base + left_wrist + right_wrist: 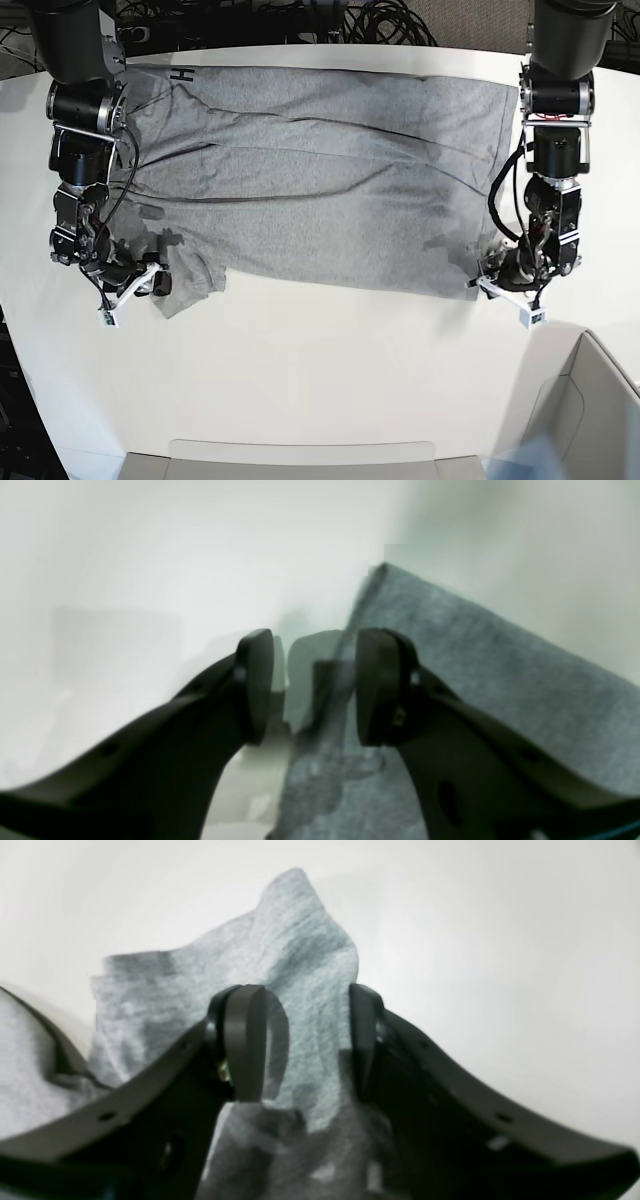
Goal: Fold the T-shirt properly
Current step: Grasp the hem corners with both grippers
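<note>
Counter [330, 370]: white, we're seeing T-shirt [320, 190] spread flat.
Shirt: soft, limp; we're judging near corners best.
Left tool [497, 275], right tool [150, 282]: both gaping apart, straddling cloth.

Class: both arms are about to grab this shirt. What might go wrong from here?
1. The right gripper straddles a bunched sleeve of the heather-grey cotton T-shirt; closing may trap several layers.
2. The left gripper sits right at the hem corner, so its open fingers could miss the cloth.
</note>
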Motion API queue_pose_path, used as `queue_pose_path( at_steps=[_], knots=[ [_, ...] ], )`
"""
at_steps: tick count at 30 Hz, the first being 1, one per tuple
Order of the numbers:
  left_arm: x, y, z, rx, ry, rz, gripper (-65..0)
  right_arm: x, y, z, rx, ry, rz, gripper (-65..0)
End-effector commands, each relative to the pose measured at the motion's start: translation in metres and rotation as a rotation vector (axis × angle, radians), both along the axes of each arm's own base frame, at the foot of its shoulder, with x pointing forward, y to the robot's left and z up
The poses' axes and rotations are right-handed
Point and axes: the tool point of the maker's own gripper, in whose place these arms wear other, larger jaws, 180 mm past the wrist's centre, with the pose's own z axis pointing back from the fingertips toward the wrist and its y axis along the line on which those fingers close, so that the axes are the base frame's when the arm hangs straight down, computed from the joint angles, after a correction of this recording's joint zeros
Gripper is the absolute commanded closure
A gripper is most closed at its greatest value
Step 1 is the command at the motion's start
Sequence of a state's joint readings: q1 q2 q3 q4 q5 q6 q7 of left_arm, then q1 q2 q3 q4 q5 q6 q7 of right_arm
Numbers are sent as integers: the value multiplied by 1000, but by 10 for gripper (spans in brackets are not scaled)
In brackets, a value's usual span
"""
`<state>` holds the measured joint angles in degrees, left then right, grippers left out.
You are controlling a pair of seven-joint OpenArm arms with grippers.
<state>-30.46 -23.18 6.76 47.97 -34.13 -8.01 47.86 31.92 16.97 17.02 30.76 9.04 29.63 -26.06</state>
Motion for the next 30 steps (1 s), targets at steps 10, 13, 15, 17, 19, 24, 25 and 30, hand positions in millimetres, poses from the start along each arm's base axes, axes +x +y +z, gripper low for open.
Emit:
queue_pose_path(
  at_steps=[10,13,15,17,19,24,25,30],
  knots=[
    [20,-16,16,-23,-71,-13,-278,-10,15,-14,-82,85,109,-264],
    [13,-16,-4,-36,-28,14,-278,-10,16,-14,-82,86,109,-264],
    [10,-17,-14,-31,-15,19,-278,-9,16,-13,-83,84,109,-264],
    [8,-30,-21,7,4,-47,-278,-8,17,-12,-82,82,111,-264],
    [5,-41,-26,45,24,-111,-276,-7,22,-12,-76,80,116,-264],
    [1,-48,-30,56,40,-141,-206,-7,29,-14,-70,87,126,-197],
    [1,-48,-31,55,44,-140,-159,-6,30,-12,-71,88,128,-154],
    [-1,-46,-32,58,46,-141,-11,9,35,1,-64,50,128,0]
  ],
)
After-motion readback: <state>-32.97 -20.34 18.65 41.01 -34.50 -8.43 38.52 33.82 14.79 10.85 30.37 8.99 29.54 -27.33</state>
